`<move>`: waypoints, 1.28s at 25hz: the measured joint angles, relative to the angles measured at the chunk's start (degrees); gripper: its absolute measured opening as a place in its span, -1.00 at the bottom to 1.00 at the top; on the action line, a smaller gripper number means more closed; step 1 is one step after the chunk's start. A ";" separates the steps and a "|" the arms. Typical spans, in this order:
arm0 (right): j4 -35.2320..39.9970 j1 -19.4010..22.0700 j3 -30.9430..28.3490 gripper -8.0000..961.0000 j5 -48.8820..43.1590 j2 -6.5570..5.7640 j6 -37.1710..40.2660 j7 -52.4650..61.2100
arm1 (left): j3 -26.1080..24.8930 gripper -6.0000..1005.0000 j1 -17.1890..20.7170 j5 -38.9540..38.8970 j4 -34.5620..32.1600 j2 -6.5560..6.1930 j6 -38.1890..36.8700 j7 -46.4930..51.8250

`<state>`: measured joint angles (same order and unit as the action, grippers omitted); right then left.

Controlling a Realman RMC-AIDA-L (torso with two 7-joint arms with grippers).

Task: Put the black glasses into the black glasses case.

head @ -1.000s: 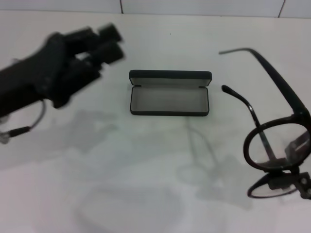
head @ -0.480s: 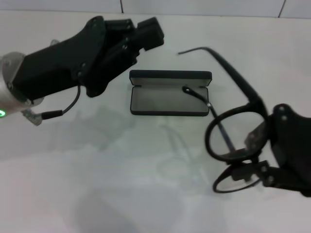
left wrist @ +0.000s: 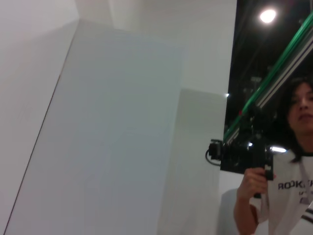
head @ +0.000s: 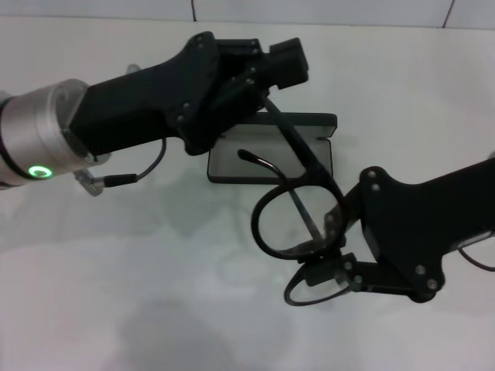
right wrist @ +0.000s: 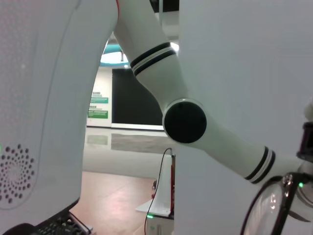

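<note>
Thick black frames, the black glasses [head: 298, 220], hang above the white tabletop [head: 155, 309], held up in the air in front of the case, toward the near right of the scene. The right gripper [head: 329, 267] is clenched on them at the front of the frame, between the two lenses; one round lens stands up facing left, the other lies lower and nearer. One temple arm runs up and away to the far side, right up to the left gripper [head: 282, 66], though I cannot tell whether the two touch. The other temple ends in a short curved tip over the case's near edge.

The black glasses case [head: 271, 151] sits open on the tabletop just beyond the glasses, its grey lining showing and its lid standing up at the far side. Much of its left end is hidden by the left arm.

The left gripper reaches in from the left, above the case's far edge; whether its fingers are parted or closed I cannot tell.

In the right wrist view a lens rim [right wrist: 269, 205] shows at the corner.
</note>
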<state>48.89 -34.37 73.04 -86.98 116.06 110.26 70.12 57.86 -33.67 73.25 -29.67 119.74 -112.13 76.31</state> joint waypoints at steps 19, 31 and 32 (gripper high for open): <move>0.16 -0.22 0.00 -0.77 1.81 -0.20 0.25 -0.87 | 4.32 -0.89 -2.14 3.95 -0.36 -0.44 1.47 -0.12; -0.09 -0.35 -0.42 -0.77 1.82 -0.38 -0.09 -1.71 | 4.36 -0.89 -2.88 4.87 -0.38 -1.17 1.21 -0.19; -0.11 -0.35 -0.62 -0.77 1.82 -0.39 -0.09 -1.81 | 4.36 -0.89 -3.13 5.29 -0.39 -1.17 1.16 -0.19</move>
<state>48.78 -34.72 72.42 -85.16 115.67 110.17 68.31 62.23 -36.79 78.54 -30.06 118.57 -110.97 76.11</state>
